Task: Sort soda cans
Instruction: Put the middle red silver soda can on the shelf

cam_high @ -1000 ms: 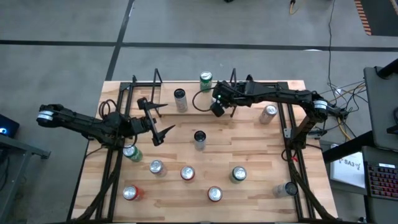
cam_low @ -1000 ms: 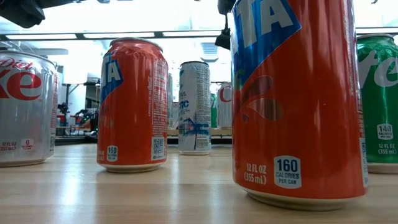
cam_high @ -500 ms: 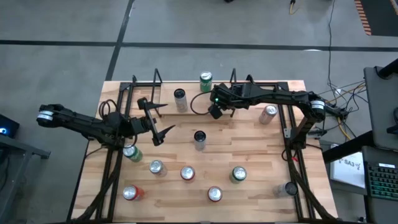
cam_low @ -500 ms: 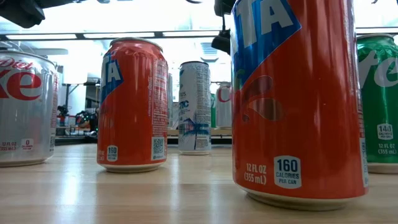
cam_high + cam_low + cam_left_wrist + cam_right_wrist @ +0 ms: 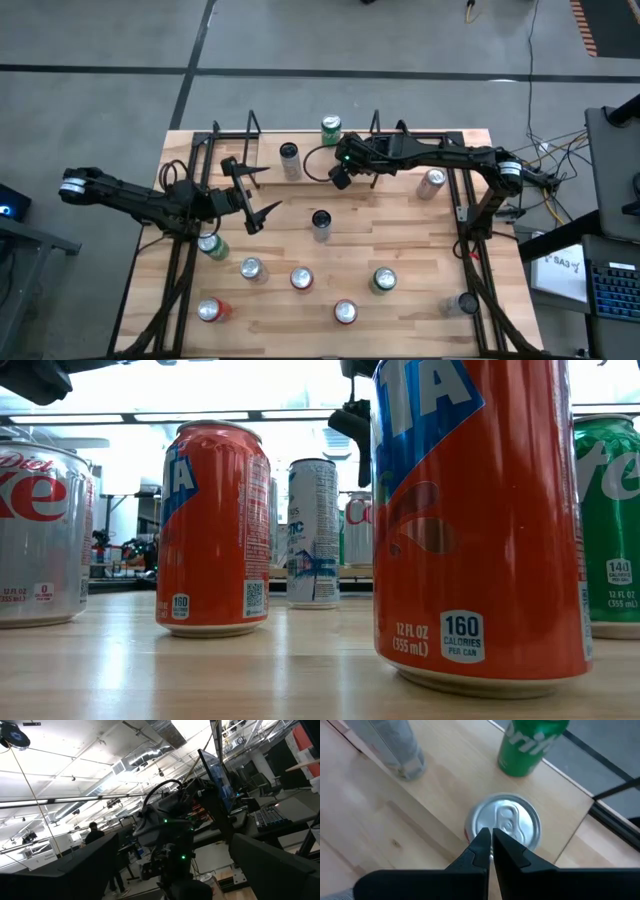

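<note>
Several soda cans stand upright on the wooden table (image 5: pixel 400 230). Among them are a green one (image 5: pixel 330 128) and a tall silver one (image 5: pixel 289 158) at the far edge, and a black-topped silver one (image 5: pixel 320 222) in the middle. My right gripper (image 5: pixel 340 178) is shut, its fingertips (image 5: pixel 490 832) right over the silver top of a can (image 5: pixel 509 822) with a silver body (image 5: pixel 358 528). That can is hidden under the gripper in the high view. My left gripper (image 5: pixel 257 190) is wide open and empty, above the table's left half. My right gripper points down with shut fingers over the can's top, near its rim (image 5: pixel 492 845). I cannot tell whether the fingertips touch it. The can stands upright on the table.
More cans stand along the near half: red (image 5: pixel 301 279), red (image 5: pixel 345 312), red (image 5: pixel 210 310), green (image 5: pixel 383 281), green (image 5: pixel 212 245), silver (image 5: pixel 251 268). At the right stand silver ones (image 5: pixel 432 180) (image 5: pixel 462 303). Black arm frames run along both table sides.
My right gripper has gone a little toward the table's left edge, staying shut, and now shows larger in the low view. The cans have stayed where they were.
</note>
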